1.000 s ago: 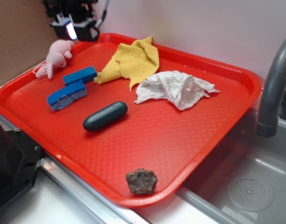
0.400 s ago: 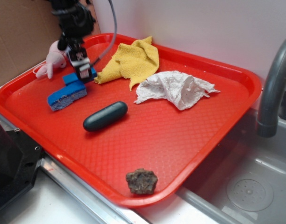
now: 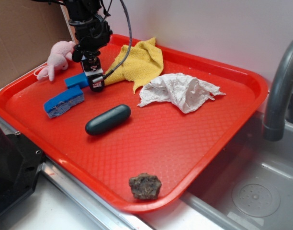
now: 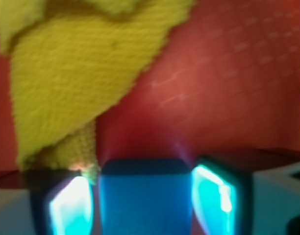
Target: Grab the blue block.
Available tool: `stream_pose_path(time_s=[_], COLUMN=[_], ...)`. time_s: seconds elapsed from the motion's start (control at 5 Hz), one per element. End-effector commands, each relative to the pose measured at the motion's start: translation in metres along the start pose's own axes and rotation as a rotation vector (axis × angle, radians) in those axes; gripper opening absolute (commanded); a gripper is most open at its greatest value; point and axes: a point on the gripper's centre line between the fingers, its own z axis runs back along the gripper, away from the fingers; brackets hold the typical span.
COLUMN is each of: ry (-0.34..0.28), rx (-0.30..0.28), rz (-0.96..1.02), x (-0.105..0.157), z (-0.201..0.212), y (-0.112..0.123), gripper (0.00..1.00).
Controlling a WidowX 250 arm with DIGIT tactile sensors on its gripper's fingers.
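I see the blue block (image 4: 144,198) sitting between my claw (image 3: 95,84) fingers on the red tray (image 3: 194,139), pads flanking both sides; the blur hides whether they touch. Its long axis runs toward the tray's left rim, beside the sponge (image 3: 64,101).

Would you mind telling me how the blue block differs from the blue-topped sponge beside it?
The blue block is solid blue; the sponge has a purple-grey layer underneath. The block sits between the fingers of the gripper; the sponge lies free, nearer the tray's front edge. Both are blue, oblong, and on the tray.
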Motion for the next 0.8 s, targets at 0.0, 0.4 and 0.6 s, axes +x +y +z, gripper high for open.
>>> stream_pose_path(time_s=[0.0, 0.4, 0.6], ry=[-0.159, -0.306, -0.298], rx=[0.151, 0.163, 0.101], rz=[0.043, 0.064, 0.076], x=[0.007, 0.018, 0.015], z=[0.075, 0.176, 0.213], y=[-0.006, -0.032, -0.041], gripper=[0.0, 0.0, 0.0])
